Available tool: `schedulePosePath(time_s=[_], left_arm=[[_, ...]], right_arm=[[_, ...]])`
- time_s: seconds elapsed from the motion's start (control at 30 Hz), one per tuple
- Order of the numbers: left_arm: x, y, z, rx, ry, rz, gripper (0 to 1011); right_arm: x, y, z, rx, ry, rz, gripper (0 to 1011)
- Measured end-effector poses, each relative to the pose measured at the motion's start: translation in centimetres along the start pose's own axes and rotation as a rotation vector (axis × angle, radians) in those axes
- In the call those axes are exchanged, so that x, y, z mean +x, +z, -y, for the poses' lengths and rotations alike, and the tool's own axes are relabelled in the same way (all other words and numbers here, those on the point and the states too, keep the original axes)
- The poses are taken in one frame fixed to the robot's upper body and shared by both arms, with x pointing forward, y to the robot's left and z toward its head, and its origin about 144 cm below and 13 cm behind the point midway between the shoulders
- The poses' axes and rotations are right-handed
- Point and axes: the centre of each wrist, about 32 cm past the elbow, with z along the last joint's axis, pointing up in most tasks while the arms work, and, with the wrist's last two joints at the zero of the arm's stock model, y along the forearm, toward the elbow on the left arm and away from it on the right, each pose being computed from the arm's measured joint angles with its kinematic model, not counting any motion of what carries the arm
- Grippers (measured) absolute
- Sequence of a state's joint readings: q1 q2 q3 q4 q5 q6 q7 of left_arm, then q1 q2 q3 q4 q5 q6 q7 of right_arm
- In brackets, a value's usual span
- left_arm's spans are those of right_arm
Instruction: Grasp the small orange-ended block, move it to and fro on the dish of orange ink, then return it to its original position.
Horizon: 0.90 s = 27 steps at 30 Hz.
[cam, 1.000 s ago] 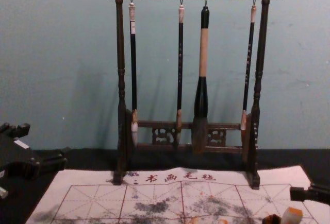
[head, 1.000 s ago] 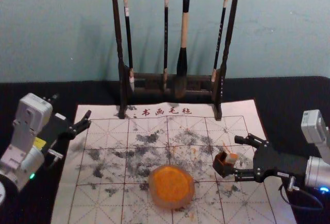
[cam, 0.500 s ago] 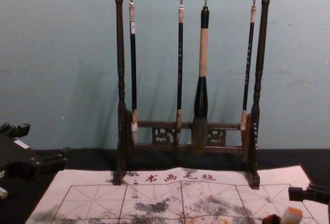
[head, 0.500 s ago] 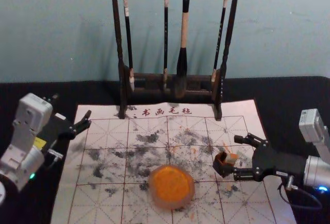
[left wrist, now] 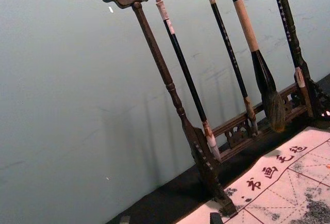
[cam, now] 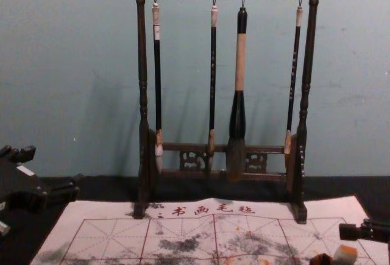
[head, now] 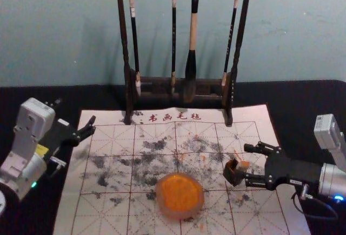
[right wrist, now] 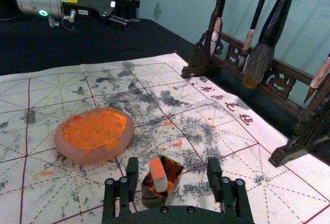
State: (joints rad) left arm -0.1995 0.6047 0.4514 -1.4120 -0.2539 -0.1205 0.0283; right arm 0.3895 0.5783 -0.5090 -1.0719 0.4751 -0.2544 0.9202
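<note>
The small block (head: 244, 166), pale with an orange end, stands tilted in a small dark open box (head: 233, 173) on the mat. My right gripper (head: 250, 165) is open at the box's right side, its fingers spread. In the right wrist view, the block (right wrist: 159, 174) leans in the box (right wrist: 176, 172), between the open fingers of my right gripper (right wrist: 173, 165), nearer one finger, with no grip on it. The dish of orange ink (head: 180, 195) lies left of the box. My left gripper (head: 76, 114) is parked open at the left; its fingertips (left wrist: 170, 218) show apart.
A dark wooden rack (head: 233, 92) with several hanging brushes stands at the mat's back edge. The ink-stained white mat (head: 102, 213) lies on a black-covered table (head: 313, 100).
My right gripper has begun to close. The left arm, block, box and dish show no clear movement.
</note>
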Motion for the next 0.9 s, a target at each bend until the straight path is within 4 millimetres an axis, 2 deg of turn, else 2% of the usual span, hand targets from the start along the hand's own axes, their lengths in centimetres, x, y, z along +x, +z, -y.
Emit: schedulePosePath(time_s=[0.2, 0.47, 0.57, 0.6, 0.7, 0.8, 0.9], left_arm=[[0.0, 0.0, 0.0, 0.0, 0.0, 0.0, 1002], [0.0, 0.0, 0.0, 0.0, 0.0, 0.0, 1001], [0.0, 0.0, 0.0, 0.0, 0.0, 0.0, 1001], [0.0, 0.0, 0.0, 0.0, 0.0, 0.0, 1001], [0.0, 0.0, 0.0, 0.0, 0.0, 0.0, 1001], [0.0, 0.0, 0.0, 0.0, 0.0, 0.0, 1001], [0.0, 0.0, 0.0, 0.0, 0.0, 0.0, 1001]], right_arm=[[0.0, 0.0, 0.0, 0.001, 0.0, 0.0, 683], [0.0, 0.0, 0.01, 0.001, 0.001, 0.0, 395], [0.0, 0.0, 0.01, 0.001, 0.001, 0.0, 338], [0.0, 0.0, 0.0, 0.001, 0.001, 0.0, 273], [0.0, 0.0, 0.0, 0.001, 0.001, 0.0, 178], [0.0, 0.0, 0.01, 0.001, 0.001, 0.0, 103], [0.0, 0.0, 0.0, 0.001, 0.001, 0.0, 91]])
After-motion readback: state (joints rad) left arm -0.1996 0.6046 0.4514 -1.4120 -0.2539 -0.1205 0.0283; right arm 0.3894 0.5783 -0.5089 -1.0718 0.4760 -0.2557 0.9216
